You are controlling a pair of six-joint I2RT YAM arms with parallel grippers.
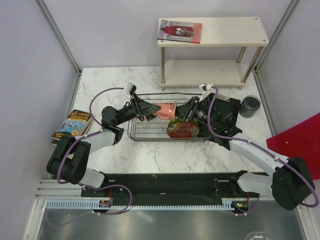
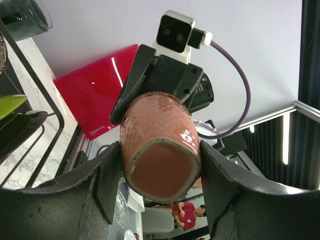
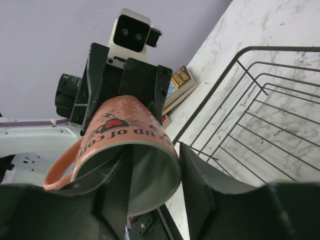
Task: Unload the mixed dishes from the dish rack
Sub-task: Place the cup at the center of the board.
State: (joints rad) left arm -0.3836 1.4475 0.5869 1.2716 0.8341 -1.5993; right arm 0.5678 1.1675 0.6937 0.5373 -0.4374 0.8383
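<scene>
Left claw clamps the small pink cup by its base, over the dish rack toward 12 o'clock. Right claw straddles the rim, grip unclear. Lettering: "up of co".

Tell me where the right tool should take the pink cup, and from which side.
Grip the rim wall at the mouth, coming along its axis from the right arm's side. The pink cup lies on its side over the rack; the left tool clamps its base, so the mouth faces the right tool. One finger inside, one outside, clear of the handle.
</scene>
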